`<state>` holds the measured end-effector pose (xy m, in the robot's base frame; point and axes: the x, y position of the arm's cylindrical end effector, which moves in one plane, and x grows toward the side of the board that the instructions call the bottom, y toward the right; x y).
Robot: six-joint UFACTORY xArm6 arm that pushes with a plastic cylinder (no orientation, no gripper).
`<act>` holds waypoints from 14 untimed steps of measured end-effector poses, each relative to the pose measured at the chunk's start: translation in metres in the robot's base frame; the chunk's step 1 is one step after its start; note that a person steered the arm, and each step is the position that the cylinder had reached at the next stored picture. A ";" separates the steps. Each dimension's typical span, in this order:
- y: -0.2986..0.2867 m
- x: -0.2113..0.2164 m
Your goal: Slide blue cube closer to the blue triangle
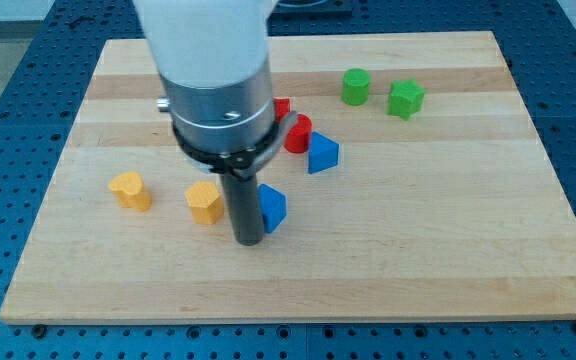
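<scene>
The blue cube (273, 207) lies near the middle of the wooden board (448, 230), partly hidden by my rod. The blue triangle (322, 153) lies up and to the right of it, a short gap apart. My tip (248, 241) rests at the cube's lower left, touching or almost touching it. The arm's grey and white body covers the board above the rod.
A red cylinder (298, 133) touches the blue triangle's left; another red block (281, 108) peeks out behind the arm. Two yellow blocks (130, 190) (204, 201) lie left of my tip. A green cylinder (356, 86) and a green star (405, 98) sit at the top right.
</scene>
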<state>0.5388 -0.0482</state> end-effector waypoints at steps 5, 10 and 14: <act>-0.029 -0.005; -0.039 -0.016; 0.039 -0.026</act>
<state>0.5125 -0.0093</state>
